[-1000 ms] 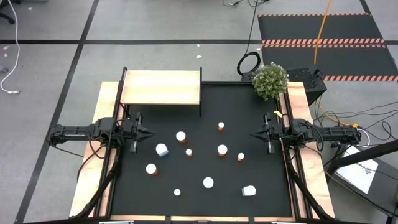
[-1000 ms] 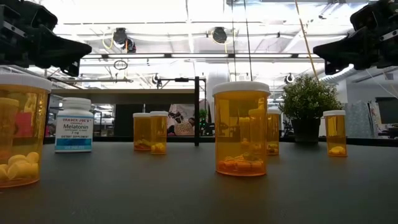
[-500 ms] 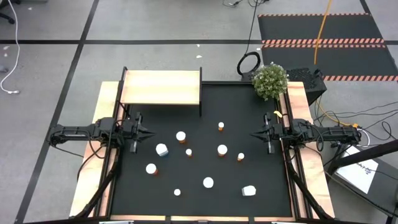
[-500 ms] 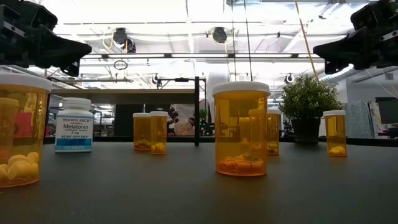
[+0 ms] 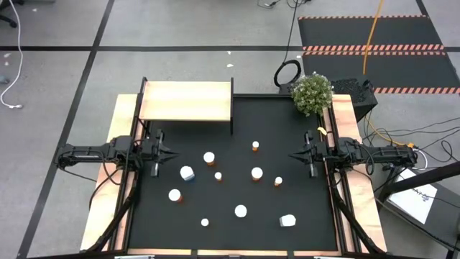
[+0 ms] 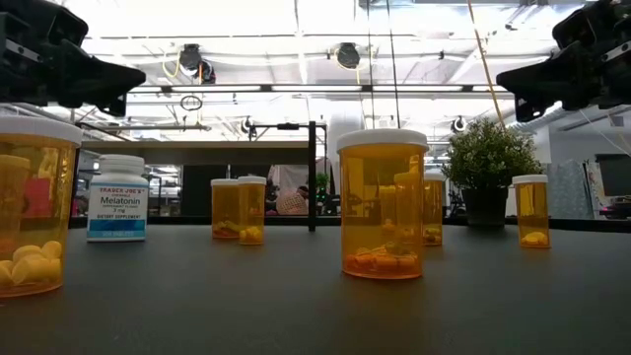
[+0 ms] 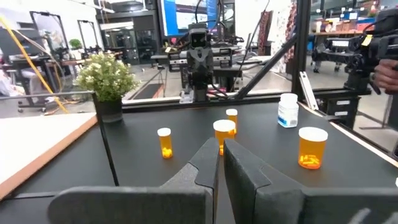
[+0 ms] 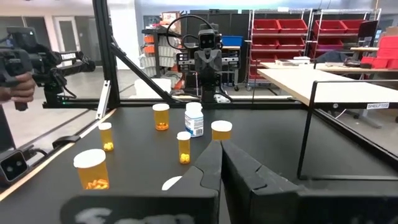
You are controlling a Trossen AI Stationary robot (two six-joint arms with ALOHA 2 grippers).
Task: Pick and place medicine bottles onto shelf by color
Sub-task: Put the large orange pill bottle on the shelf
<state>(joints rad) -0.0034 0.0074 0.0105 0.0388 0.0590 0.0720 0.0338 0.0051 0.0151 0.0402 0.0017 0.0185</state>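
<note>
Several medicine bottles stand upright on their bases, scattered over the black mat. Most are orange with white caps, such as one mid-table and a large one near the front. A white labelled bottle stands left of centre, and another white one is near the front right. The light-wood shelf stands on thin black legs at the far left. My left gripper hovers shut at the mat's left edge, pointing level toward the right. My right gripper hovers shut at the right edge, facing it.
A potted plant stands at the mat's far right corner. The shelf's black leg rises at the back of the mat. A person's hand holds a device beyond the table's near side.
</note>
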